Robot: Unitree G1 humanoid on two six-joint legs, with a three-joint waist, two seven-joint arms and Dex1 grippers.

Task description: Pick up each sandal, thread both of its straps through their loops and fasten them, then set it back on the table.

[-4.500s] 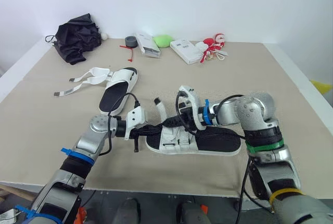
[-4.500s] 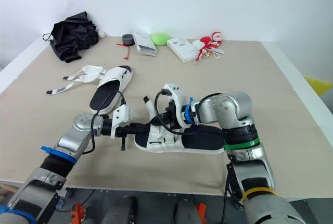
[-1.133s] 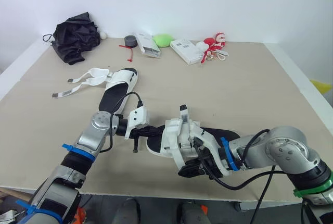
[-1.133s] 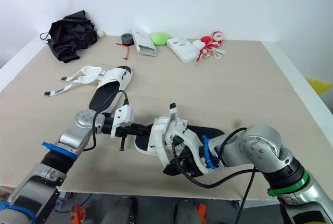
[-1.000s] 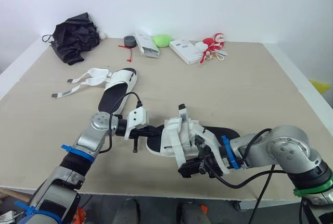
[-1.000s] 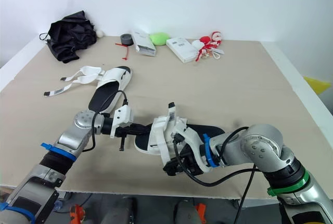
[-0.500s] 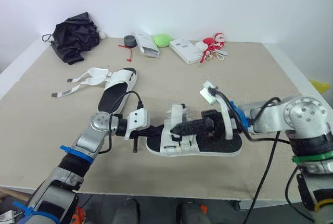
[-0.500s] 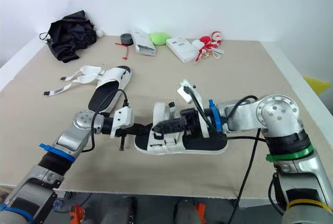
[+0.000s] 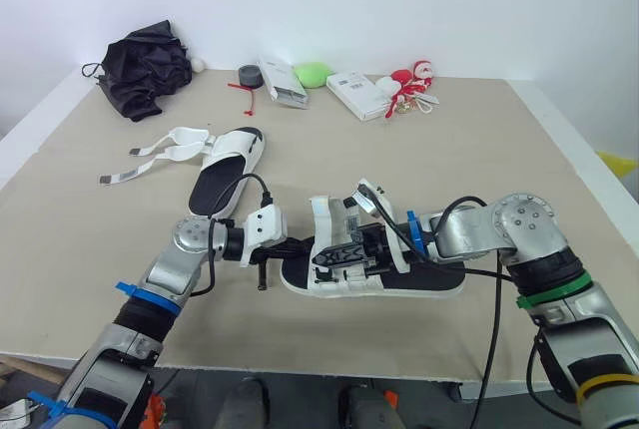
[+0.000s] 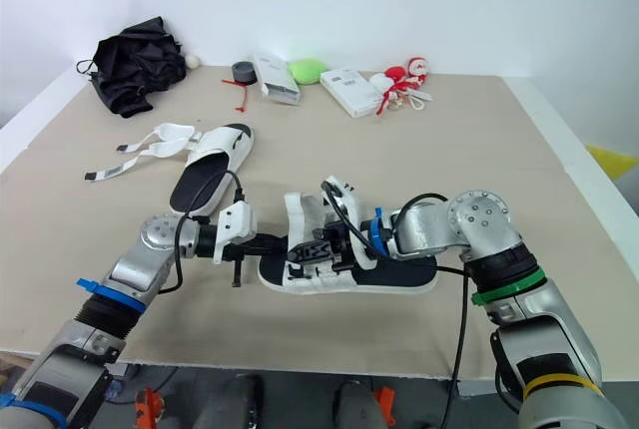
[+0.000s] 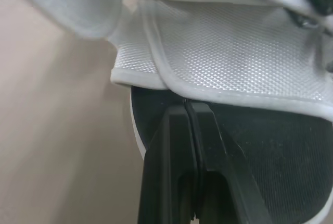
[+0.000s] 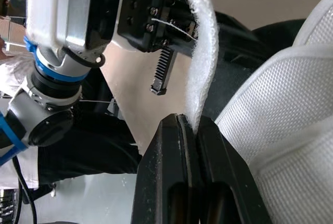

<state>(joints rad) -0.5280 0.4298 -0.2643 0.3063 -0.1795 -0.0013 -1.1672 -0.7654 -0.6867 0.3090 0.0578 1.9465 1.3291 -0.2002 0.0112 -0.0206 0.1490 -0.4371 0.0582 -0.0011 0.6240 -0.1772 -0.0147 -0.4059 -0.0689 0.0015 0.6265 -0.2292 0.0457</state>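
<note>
Left eye view: the left arm reaches forward and inward from the lower left, forearm low over the table (image 9: 479, 150). The left gripper (image 9: 303, 246) lies at the toe of the near sandal (image 9: 399, 284). In the left wrist view its two fingers are pressed together over the black footbed, tips at the hem of a white mesh band (image 11: 234, 52). I cannot tell whether they pinch that hem.

The right arm is bent at the elbow out to the right, and its forearm runs leftward just above the same sandal. The right gripper (image 9: 320, 257) sits over the sandal's front part, close to the left one. In the right wrist view its fingers are clamped on the edge of a fuzzy white strap (image 12: 203, 52), which stands upright from the sandal.

The near sandal lies flat, sole down, near the front edge of the table. The far sandal (image 9: 228, 165) lies well apart, to the left and further back, with its straps (image 9: 160, 155) spread loose on the table.

The table has a beige top. Along its far edge are a black cloth (image 9: 150, 70), a tape roll (image 9: 250, 77), two boxes (image 9: 283, 83) (image 9: 357, 95), a green lump (image 9: 315, 74) and a red-and-white toy (image 9: 411, 80). A plain white wall (image 9: 399, 0) rises behind.
</note>
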